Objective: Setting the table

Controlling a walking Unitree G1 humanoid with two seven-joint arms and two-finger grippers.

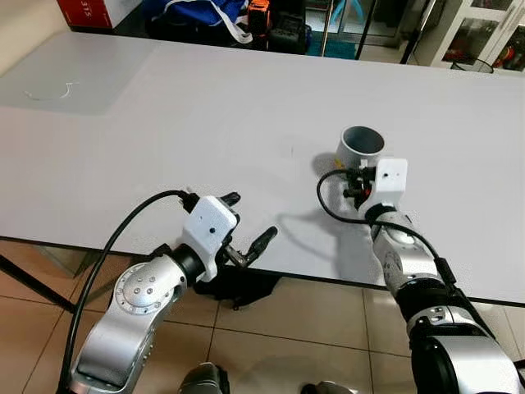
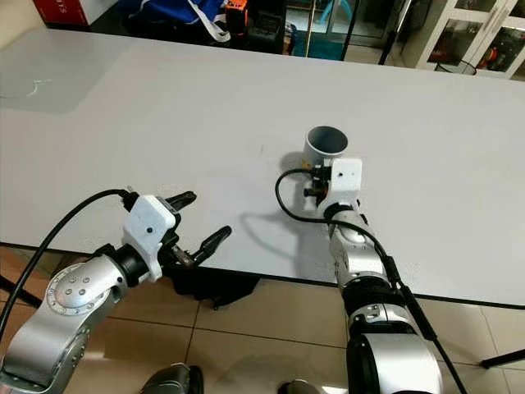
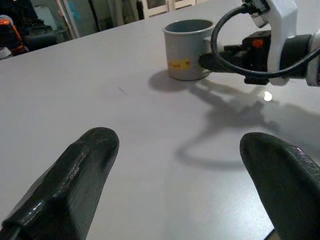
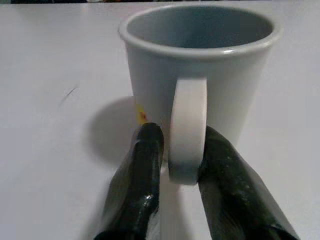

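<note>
A grey mug (image 1: pixel 361 147) stands upright on the white table (image 1: pixel 205 123), right of the middle. Its handle (image 4: pixel 187 127) faces my right gripper (image 4: pixel 182 165), whose two black fingers (image 4: pixel 142 170) stand on either side of that handle, not yet shut on it. The mug carries a small yellow mark (image 3: pixel 179 64) on its side. My left gripper (image 1: pixel 248 223) hovers over the table's near edge, left of the mug, fingers (image 3: pixel 80 170) spread wide open and nothing between them.
Dark bags and a red box (image 1: pixel 86 10) sit on the floor beyond the table's far edge. A white cabinet with glass doors (image 1: pixel 484 33) stands at the back right. Tiled floor (image 1: pixel 271 336) shows below the near table edge.
</note>
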